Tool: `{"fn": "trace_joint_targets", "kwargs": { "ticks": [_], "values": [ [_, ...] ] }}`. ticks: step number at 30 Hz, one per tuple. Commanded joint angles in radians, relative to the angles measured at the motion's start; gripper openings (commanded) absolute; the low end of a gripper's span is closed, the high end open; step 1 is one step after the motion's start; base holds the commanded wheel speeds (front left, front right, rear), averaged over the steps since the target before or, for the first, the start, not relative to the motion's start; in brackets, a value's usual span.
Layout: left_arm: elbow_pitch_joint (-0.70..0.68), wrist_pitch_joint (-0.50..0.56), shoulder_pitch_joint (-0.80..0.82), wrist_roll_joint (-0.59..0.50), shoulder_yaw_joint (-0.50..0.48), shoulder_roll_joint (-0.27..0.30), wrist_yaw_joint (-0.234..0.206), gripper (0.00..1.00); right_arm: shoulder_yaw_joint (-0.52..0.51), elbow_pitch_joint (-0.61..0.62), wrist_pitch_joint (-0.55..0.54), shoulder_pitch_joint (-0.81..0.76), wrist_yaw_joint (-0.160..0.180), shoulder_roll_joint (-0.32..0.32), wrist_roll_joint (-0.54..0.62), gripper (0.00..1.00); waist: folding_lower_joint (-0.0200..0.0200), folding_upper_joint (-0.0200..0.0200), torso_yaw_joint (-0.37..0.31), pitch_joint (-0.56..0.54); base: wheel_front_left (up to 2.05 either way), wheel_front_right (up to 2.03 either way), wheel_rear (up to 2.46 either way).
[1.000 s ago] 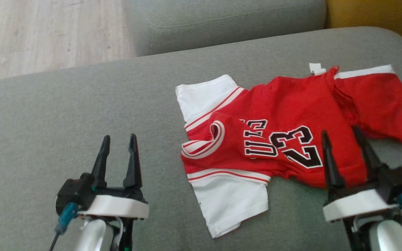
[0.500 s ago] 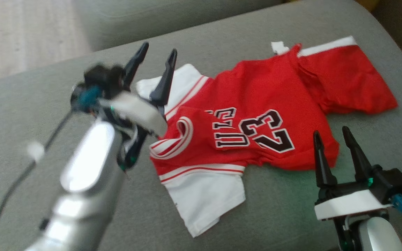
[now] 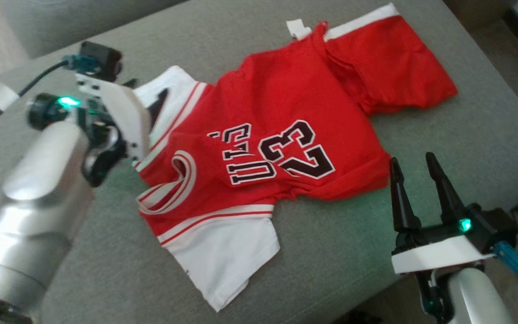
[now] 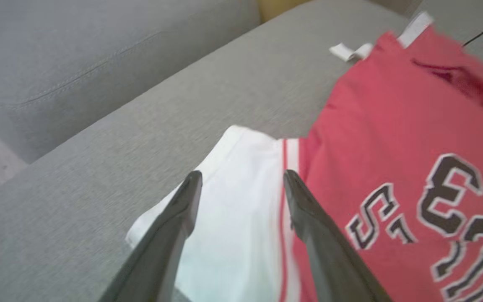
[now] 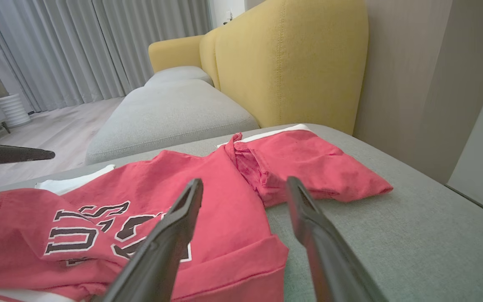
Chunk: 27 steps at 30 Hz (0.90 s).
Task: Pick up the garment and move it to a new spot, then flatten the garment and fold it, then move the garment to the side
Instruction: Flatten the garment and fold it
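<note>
You were picking up the shirt (image 3: 263,135). Your left gripper (image 4: 239,178) and right gripper (image 3: 411,157) had fingers spread wide. Next, the left probably needed to pinch the white sleeve (image 4: 233,235).

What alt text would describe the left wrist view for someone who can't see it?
The left tool, fingers apart, hangs over the white sleeve of a red jersey lying on a grey cushion.

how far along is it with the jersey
Nothing looks done: the jersey lies rumpled on the grey cushion, unheld. In hand: the left gripper, open, hangs over its white sleeve; the right gripper sits open by its red edge. Left: lifting, moving, flattening, folding, setting aside.
</note>
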<state>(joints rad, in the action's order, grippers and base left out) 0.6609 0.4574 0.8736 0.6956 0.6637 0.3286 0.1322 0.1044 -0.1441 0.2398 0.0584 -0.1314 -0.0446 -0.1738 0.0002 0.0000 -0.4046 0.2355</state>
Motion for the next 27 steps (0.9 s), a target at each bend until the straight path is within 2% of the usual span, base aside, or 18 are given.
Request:
{"fn": "trace_joint_targets", "kwargs": {
  "ticks": [1, 5, 10, 22, 23, 24, 25, 26, 27],
  "values": [
    [0.007, 0.001, 0.077, -0.026, -0.018, 0.056, -0.002, 1.0, 0.032, 0.025, 0.013, 0.036, 0.001, -0.006, -0.01, 1.0, -0.0002, 0.0, -0.033, 0.03, 0.0, 0.0, 0.0],
    [0.113, -0.015, 0.099, -0.063, -0.001, 0.084, -0.014, 1.0, 0.047, 0.019, 0.018, 0.042, 0.001, -0.006, -0.022, 1.0, -0.0002, 0.0, -0.055, 0.045, 0.0, 0.0, 0.0],
    [0.204, -0.036, 0.112, -0.076, 0.015, 0.089, -0.013, 1.0, 0.054, 0.015, 0.021, 0.043, 0.001, -0.006, -0.027, 1.0, -0.0002, 0.0, -0.067, 0.055, 0.0, 0.0, 0.0],
    [0.308, -0.017, 0.14, -0.093, 0.093, 0.078, -0.003, 1.0, 0.061, 0.032, 0.022, 0.05, 0.001, -0.006, -0.042, 1.0, -0.0002, 0.0, -0.072, 0.08, 0.0, 0.0, 0.0],
    [0.311, -0.002, 0.138, -0.087, 0.103, 0.077, -0.003, 0.93, 0.061, 0.033, 0.022, 0.05, 0.001, -0.006, -0.044, 1.0, -0.0002, 0.0, -0.072, 0.082, 0.0, 0.0, 0.0],
    [0.307, 0.015, 0.134, -0.078, 0.117, 0.075, -0.002, 0.47, 0.061, 0.034, 0.022, 0.05, 0.001, -0.006, -0.046, 1.0, -0.0002, 0.0, -0.072, 0.084, 0.0, 0.0, 0.0],
    [0.296, 0.029, 0.13, -0.067, 0.134, 0.076, -0.002, 0.11, 0.061, 0.035, 0.022, 0.049, 0.001, -0.006, -0.047, 1.0, -0.0002, 0.0, -0.072, 0.086, 0.0, 0.0, 0.0],
    [0.284, 0.039, 0.128, -0.056, 0.149, 0.081, -0.002, 0.0, 0.06, 0.035, 0.022, 0.048, 0.001, -0.006, -0.049, 1.0, -0.0002, 0.0, -0.072, 0.087, 0.0, 0.0, 0.0],
    [0.272, 0.044, 0.128, -0.045, 0.161, 0.088, -0.002, 0.0, 0.06, 0.036, 0.022, 0.048, 0.001, -0.006, -0.051, 1.0, -0.0002, 0.0, -0.071, 0.088, 0.0, 0.0, 0.0]
  ]
}}
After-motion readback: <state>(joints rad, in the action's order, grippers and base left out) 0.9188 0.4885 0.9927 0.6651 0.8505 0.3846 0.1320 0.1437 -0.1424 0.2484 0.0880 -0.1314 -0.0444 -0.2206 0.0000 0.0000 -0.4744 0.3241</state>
